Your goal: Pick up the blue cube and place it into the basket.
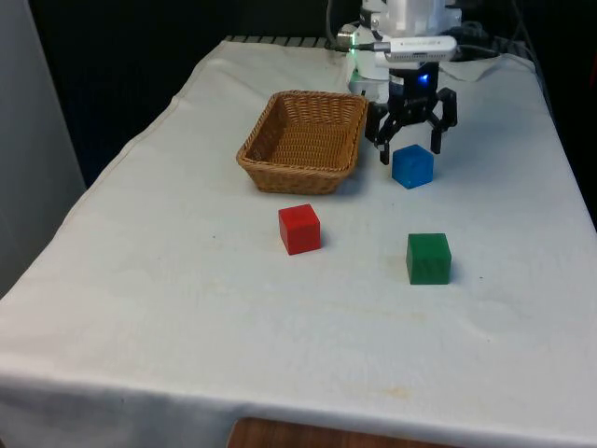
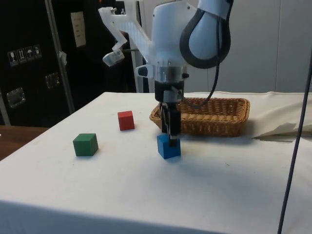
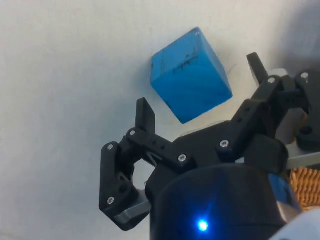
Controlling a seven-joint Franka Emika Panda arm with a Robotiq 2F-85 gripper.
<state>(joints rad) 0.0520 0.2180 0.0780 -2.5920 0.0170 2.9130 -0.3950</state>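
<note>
Our hand (image 1: 410, 149) hangs spread over the cube (image 1: 412, 166), which sits flat, corner toward six o'clock, scuffed.

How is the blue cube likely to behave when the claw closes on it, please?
The blue cube looks rigid and flat-faced, so it probably won't roll. It sits turned between the open claw, so it may twist while squaring up. Its scuffed faces look matte, so slipping seems unlikely.

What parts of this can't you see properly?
- Basket: in the front view its near wall hides the floor just behind it.
- Basket: in the side view the arm covers one end.
- Blue cube: in the side view the gripper covers its top, so contact is unclear.
</note>
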